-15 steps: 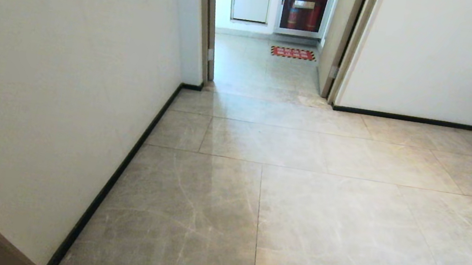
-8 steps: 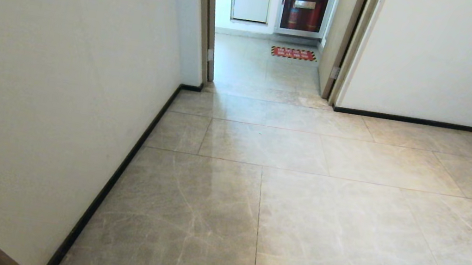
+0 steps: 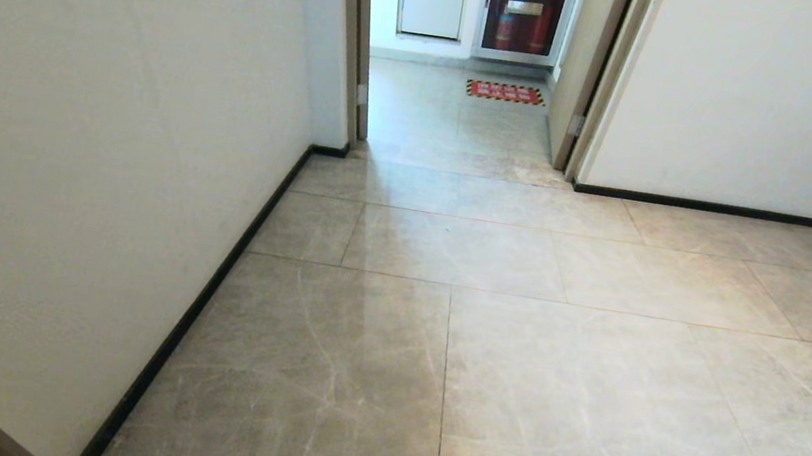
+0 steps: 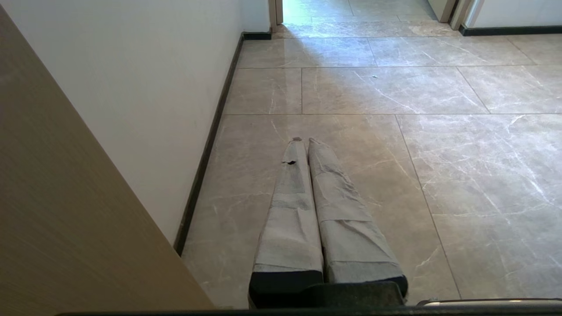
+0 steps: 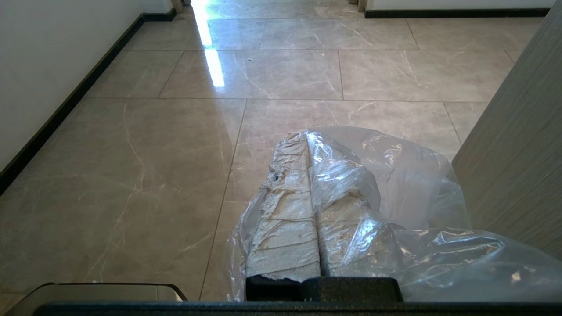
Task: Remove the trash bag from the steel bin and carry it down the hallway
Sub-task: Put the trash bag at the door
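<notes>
Hardly anything is shifting since a sec ago: the whole head view is sliding a touch, the wooden panel at its lower left sinking lower in frame, so the camera itself is creeping, not the things; over the last half sec it's looking settled. Robot is standing in the hallway (image 3: 481, 368), facing the open doorway (image 3: 471, 61) w/ the red floor sign (image 3: 504, 91) beyond. Right gripper (image 5: 306, 142) is clenching the trash bag (image 5: 395, 184), taped fingers pinched together on a fold of the clear plastic, the rest billowing over and beside them, just clear of a wood-grain panel (image 5: 513, 166). Left gripper (image 4: 304, 140) is clamped on nothing, fingers pressed flat together, hanging over the tiles near the left wall's black skirting (image 4: 206, 149). Bag looks out of the steel bin already, so carrying is prob. the step in hand: doing it well means keeping that pinch tight, driving straight for the doorway, keeping the loose plastic off the panel and door frames. Head view is showing only floor, walls and doorway, no arms, no bag; the right wrist view alone is showing the grip. The steel bin isn't clearly showing anywhere.
</notes>
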Motion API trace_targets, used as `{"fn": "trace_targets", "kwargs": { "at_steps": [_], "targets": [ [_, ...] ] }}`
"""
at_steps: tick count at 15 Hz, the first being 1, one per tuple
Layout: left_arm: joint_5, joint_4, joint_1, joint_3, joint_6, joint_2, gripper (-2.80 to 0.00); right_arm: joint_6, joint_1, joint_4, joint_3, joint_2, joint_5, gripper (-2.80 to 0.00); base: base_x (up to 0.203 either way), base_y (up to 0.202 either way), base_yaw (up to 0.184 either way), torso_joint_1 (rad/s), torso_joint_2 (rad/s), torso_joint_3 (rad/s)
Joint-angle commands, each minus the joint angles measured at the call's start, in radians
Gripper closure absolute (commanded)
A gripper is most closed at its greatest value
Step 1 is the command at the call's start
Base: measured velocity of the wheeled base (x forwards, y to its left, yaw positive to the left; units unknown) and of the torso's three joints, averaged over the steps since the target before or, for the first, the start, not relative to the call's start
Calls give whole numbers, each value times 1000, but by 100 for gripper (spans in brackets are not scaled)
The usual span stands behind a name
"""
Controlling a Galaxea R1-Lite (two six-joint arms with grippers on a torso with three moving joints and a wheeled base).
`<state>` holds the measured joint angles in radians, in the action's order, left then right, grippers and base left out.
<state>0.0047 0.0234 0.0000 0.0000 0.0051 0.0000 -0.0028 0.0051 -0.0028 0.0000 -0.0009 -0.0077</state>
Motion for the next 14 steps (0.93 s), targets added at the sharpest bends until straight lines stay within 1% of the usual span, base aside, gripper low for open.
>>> {"fn": "trace_targets", "kwargs": {
  "at_steps": [1, 14],
  "targets": [
    [0, 1, 0, 11, -2, 0, 0, 0, 1, 0, 0, 1, 0, 0, 0, 0, 0, 0, 0, 0],
    [1, 1, 0, 12, -1, 0, 0, 0, 0, 0, 0, 1, 0, 0, 0, 0, 0, 0, 0, 0]
  ]
}}
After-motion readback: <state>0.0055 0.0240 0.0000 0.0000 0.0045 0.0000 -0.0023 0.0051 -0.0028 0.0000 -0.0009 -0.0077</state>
